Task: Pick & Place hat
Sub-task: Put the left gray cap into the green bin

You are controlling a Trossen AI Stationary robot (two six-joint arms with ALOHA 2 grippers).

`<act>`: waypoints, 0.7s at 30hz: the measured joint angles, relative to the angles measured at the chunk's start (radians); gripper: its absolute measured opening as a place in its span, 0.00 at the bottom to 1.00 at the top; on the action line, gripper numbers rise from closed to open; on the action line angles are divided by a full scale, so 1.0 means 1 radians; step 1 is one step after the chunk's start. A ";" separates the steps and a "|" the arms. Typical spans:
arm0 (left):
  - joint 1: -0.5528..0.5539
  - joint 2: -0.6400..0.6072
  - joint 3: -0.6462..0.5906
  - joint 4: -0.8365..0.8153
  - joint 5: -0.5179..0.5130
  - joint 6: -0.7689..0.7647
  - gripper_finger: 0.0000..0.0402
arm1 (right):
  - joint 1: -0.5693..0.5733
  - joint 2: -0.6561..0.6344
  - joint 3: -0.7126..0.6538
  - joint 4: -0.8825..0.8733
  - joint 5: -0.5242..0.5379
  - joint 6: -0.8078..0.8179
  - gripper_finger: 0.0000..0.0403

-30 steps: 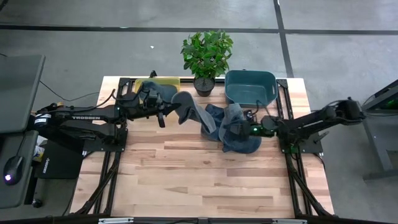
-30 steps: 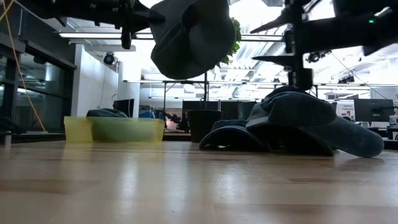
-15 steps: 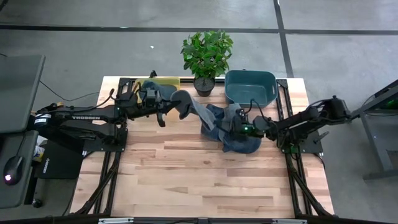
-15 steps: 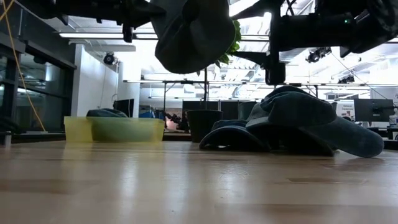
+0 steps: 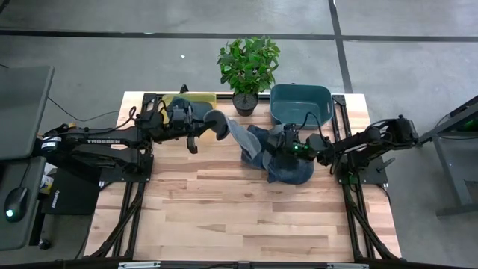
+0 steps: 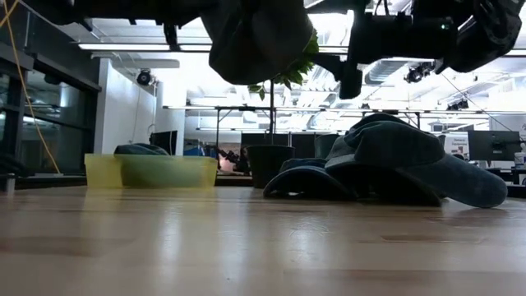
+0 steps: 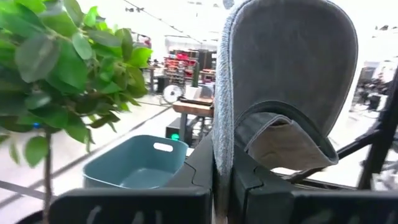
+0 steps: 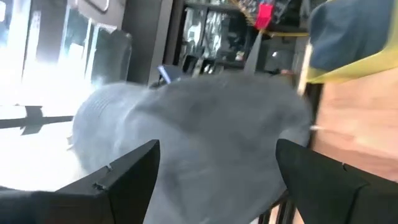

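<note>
A grey cap [image 5: 218, 125] hangs in the air at the far left of the table, shut in my left gripper [image 5: 196, 128]. In the low view this cap [image 6: 259, 37] is well above the wood. A pile of grey and blue caps [image 5: 278, 155] lies on the table at centre right. My right gripper [image 5: 288, 143] hovers open just above the pile [image 6: 386, 156], its fingers [image 6: 352, 80] short of the top cap. In the right wrist view a grey cap [image 8: 199, 130] fills the space ahead of the open fingers. My left gripper [image 7: 222, 186] pinches the grey cap by an edge of its crown [image 7: 222, 143] between the two fingers. The fingers come level from the table's left. The cap is lifted clear and stands out ahead of the fingers, its brim [image 7: 289, 140] curving off to one side.
A yellow bin [image 5: 196, 99] with a dark hat inside sits at the far left, just beyond the held cap. A potted plant [image 5: 248, 67] stands at the far middle and a teal bin [image 5: 301, 104] at the far right. The near half of the table [image 5: 239, 217] is bare wood.
My right gripper has moved toward the table's left, over the pile of caps, and risen a little. My left gripper has carried the grey cap slightly up. The pile has stayed still.
</note>
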 joint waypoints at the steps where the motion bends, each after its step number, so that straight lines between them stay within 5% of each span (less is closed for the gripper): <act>1: 0.000 0.000 0.000 0.001 -0.009 0.016 0.01 | 0.000 0.000 0.006 -0.005 -0.014 0.000 0.78; 21: 0.000 0.000 0.000 0.087 -0.047 0.243 0.01 | -0.012 0.000 0.045 -0.131 -0.003 0.047 0.78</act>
